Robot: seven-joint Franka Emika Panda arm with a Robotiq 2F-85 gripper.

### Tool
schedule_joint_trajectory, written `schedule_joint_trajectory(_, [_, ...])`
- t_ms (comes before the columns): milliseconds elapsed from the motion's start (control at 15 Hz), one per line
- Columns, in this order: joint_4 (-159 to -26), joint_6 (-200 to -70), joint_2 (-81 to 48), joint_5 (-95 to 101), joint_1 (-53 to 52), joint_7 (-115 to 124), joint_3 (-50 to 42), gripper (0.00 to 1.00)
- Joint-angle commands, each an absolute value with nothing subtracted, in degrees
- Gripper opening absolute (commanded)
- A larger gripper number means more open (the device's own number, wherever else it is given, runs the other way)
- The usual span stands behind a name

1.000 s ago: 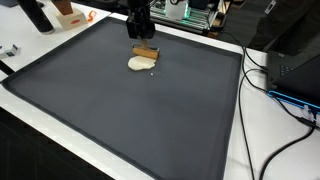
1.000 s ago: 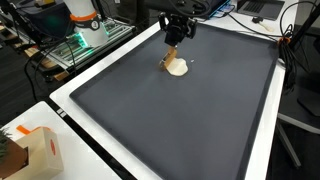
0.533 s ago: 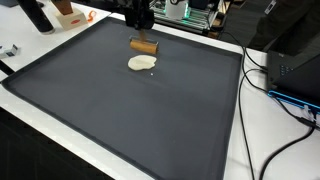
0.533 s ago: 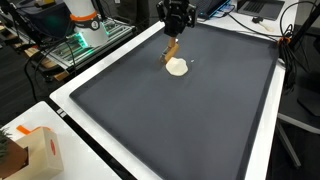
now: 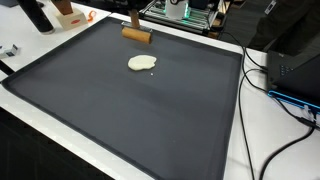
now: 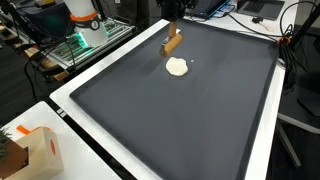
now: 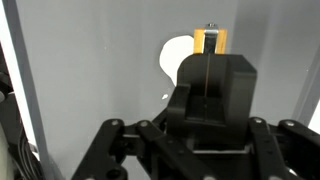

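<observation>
My gripper (image 7: 210, 72) is shut on a small brown wooden roller (image 7: 210, 40) and holds it in the air above the far part of a dark grey mat (image 5: 150, 115). The roller shows in both exterior views (image 5: 136, 33) (image 6: 172, 43), with the gripper body mostly cut off by the top edge. A flat white blob (image 5: 142, 63) lies on the mat below and just in front of the roller. It also shows in an exterior view (image 6: 177, 67) and in the wrist view (image 7: 174, 56).
The mat (image 6: 180, 110) covers a white table (image 6: 70, 95). An orange and white box (image 6: 40, 150) stands at one corner. Black cables (image 5: 270, 80) and a dark box (image 5: 295, 70) lie along one side. Electronics (image 6: 85, 30) stand beyond the far edge.
The gripper has risen and moved toward the far edge of the mat with the wooden roller in it, off the white blob. The blob has stayed in place.
</observation>
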State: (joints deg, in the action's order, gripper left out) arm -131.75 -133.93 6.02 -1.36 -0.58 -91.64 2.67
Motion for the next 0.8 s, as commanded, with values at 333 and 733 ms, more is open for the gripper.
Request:
schedule_joint_trajectory(333, [-131.64,-133.78,5.10,-1.22,-1.70,-91.50,1.79,0.48])
schedule_joint_trajectory(733, [-130.05,-133.09,3.50,-11.13,-1.46,-87.72,0.80,0.23])
